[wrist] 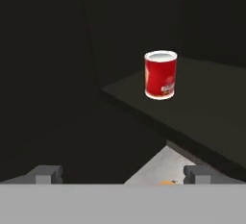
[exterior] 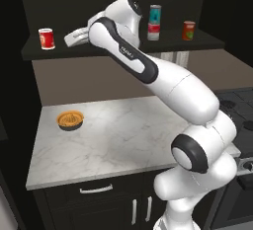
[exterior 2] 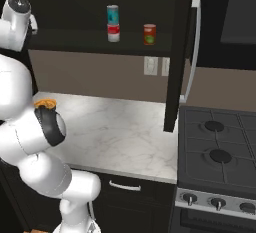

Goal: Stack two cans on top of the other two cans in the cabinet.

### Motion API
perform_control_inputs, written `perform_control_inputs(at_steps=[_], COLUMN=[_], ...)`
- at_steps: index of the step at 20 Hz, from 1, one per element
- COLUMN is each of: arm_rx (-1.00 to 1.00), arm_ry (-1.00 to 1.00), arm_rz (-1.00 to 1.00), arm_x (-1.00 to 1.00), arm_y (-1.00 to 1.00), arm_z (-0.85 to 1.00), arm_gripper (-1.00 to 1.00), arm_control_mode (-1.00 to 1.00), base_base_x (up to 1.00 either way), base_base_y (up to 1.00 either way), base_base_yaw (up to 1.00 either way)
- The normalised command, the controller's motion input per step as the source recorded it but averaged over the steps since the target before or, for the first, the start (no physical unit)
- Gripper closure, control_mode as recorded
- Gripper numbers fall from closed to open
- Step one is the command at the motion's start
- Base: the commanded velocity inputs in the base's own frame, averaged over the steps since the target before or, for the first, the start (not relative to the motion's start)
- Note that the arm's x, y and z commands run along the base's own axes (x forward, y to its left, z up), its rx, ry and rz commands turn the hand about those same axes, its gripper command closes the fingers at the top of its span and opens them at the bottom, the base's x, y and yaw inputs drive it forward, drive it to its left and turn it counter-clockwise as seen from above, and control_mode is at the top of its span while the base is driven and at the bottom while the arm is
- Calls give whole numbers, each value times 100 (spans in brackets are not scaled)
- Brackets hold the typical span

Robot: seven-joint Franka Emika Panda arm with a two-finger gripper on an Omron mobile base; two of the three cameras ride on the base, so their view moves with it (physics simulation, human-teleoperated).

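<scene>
Your bright red can (exterior: 46, 38) stands alone at the upper left of the left base view, near the shelf board's (exterior: 99, 49) front edge; its pale label is unreadable. The teal-blue can (exterior: 154, 14) sits stacked on the red-and-white can (exterior: 153, 31) at upper centre, the red-orange can (exterior: 188, 30) just right. The gripper (wrist: 123, 175) hangs spread, empty, pointing at the red can with open shelf between.

Orange bowl (exterior: 70, 120) on marble counter (exterior: 118, 140); stove (exterior 2: 220, 152) beside.
</scene>
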Motion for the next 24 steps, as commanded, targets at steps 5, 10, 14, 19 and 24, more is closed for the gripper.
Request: perform_control_inputs(at_steps=[5, 10, 14, 19, 24], arm_rx=[0, 0, 0, 0, 0], arm_ry=[0, 2, 4, 2, 0], arm_rz=[-18, -10, -7, -3, 0], arm_x=[0, 8, 12, 19, 19], arm_y=[22, 3, 6, 3, 6], arm_z=[-3, -1, 0, 0, 0], arm_gripper=[-100, -100, -100, -100, -100], arm_control_mode=[-100, -100, -100, -100, -100], base_base_x=[0, 0, 0, 0, 0], base_base_y=[0, 0, 0, 0, 0], base_base_yaw=[0, 0, 0, 0, 0])
